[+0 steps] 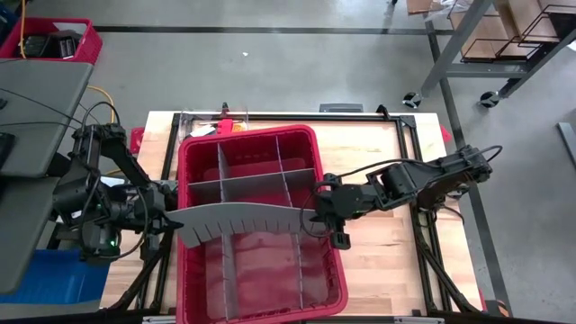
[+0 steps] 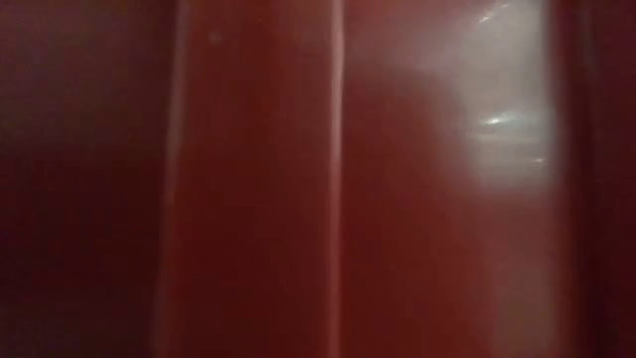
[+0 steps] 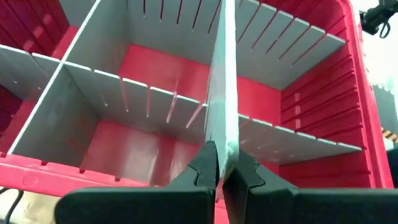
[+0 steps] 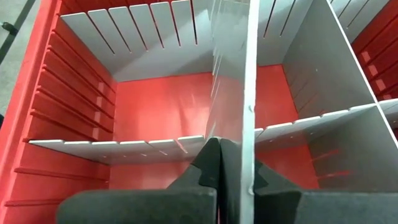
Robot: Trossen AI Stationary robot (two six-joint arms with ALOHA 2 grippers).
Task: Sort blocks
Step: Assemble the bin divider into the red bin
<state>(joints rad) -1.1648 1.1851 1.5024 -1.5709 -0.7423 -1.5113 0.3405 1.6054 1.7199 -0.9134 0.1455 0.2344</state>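
Note:
A long grey slotted divider sheet (image 1: 243,219) spans the large red bin (image 1: 335,270) from its left wall to its right wall, bowed along its length. My left gripper (image 1: 173,221) is shut on its left end and my right gripper (image 1: 317,216) on its right end. Both wrist views show the sheet edge-on between the fingers (image 3: 224,93) (image 4: 239,74). Other grey dividers (image 1: 247,184) stand slotted together in the bin. Small orange and red pieces (image 1: 230,121) lie past the bin's far wall; whether they are blocks I cannot tell. My left gripper pinches the sheet's left end (image 3: 225,146) between its two fingers, one on each face. It comes from the table's left, slanting down. The sheet is lifted over the bin's compartments. My right gripper pinches the sheet's right end (image 4: 244,146) the same way, one finger on each face, slanting down from the table's right. Between the two holds the sheet curves rather than running straight.
The bin fills the table's middle, and its red wall (image 2: 318,179) fills the whole low view. Bare wooden table (image 1: 387,261) lies to the bin's right. A black frame (image 1: 409,135) runs along the table's edges.

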